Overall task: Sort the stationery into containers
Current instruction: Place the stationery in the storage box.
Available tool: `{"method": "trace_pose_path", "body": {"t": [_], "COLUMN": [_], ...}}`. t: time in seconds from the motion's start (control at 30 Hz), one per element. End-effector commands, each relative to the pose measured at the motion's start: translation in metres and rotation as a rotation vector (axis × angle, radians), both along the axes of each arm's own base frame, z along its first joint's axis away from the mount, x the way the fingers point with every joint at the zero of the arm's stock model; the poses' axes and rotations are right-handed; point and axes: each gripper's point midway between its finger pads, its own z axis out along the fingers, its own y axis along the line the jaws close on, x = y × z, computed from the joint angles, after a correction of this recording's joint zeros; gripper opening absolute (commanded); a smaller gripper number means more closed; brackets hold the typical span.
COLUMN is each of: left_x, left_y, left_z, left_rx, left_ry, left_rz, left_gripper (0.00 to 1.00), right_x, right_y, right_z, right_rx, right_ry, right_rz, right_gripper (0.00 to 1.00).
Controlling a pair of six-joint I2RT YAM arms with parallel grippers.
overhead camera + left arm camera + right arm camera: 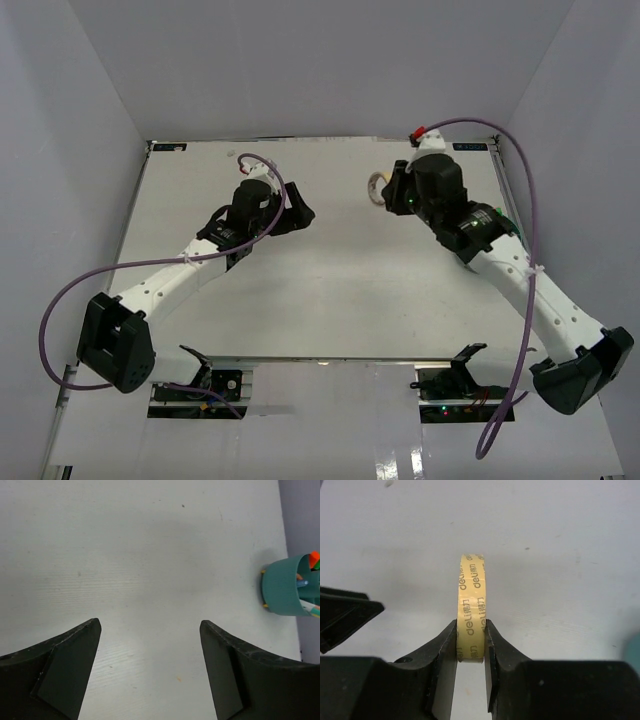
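The teal organiser cup (282,592) is cut off by the right edge of the left wrist view, so only part of its round wall and rim shows. From above it cannot be made out at all. Poking out of it are an orange cap (314,559), a touch of green beside that, and a light blue pen (302,583). Which compartments they sit in cannot be told.

The roll of tape (471,590) is narrow and pale yellow, seen edge-on, with "deli" printed in brown along its outer face. The right jaws are closed narrowly across its width, gripping its lower part. From above, the roll appears as a small beige ring at the tip of the right arm (500,260), toward the far right of the white desk (150,545). It is held clear of the desk.

The left jaws stand wide apart with nothing between them, over bare desk, well apart from the cup.
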Motion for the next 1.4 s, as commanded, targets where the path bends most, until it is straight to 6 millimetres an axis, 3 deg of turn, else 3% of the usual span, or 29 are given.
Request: {"method": "trace_pose_path", "body": {"t": [0.0, 0.1, 0.23, 0.37, 0.4, 0.5, 0.77, 0.9, 1.1, 1.37], "left_x": [0.008, 0.018, 0.025, 0.024, 0.023, 0.018, 0.019, 0.019, 0.019, 0.017], "left_y": [0.023, 0.047, 0.077, 0.083, 0.082, 0.084, 0.092, 0.095, 0.094, 0.092], "left_z": [0.037, 0.033, 0.03, 0.022, 0.02, 0.001, 0.001, -0.002, -0.003, -0.002], "left_rx": [0.106, 0.207, 0.271, 0.316, 0.322, 0.347, 0.4, 0.41, 0.408, 0.403], "left_ry": [-0.13, -0.14, -0.153, -0.174, -0.178, -0.146, -0.16, -0.155, -0.155, -0.16], "left_rz": [0.013, 0.039, 0.081, 0.075, 0.066, 0.044, 0.052, 0.063, 0.058, 0.048], "left_gripper": [0.91, 0.98, 0.98, 0.98, 0.98, 0.98, 0.98, 0.98, 0.98, 0.98], "right_x": [-0.004, -0.008, -0.02, -0.028, -0.028, -0.026, -0.021, -0.024, -0.021, -0.027], "right_y": [-0.077, -0.141, -0.204, -0.256, -0.277, -0.286, -0.317, -0.327, -0.327, -0.33], "right_z": [0.037, 0.046, 0.049, 0.038, 0.033, 0.017, -0.007, -0.031, -0.06, -0.085], "right_rx": [-0.101, -0.149, -0.23, -0.267, -0.262, -0.25, -0.224, -0.202, -0.156, -0.165], "right_ry": [-0.044, -0.01, 0.038, 0.105, 0.136, 0.196, 0.315, 0.389, 0.492, 0.592], "right_rz": [-0.204, -0.36, -0.528, -0.629, -0.68, -0.69, -0.769, -0.785, -0.762, -0.763], "right_gripper": [0.08, 0.08, 0.08, 0.08, 0.08, 0.08, 0.08, 0.08, 0.08, 0.08]}}
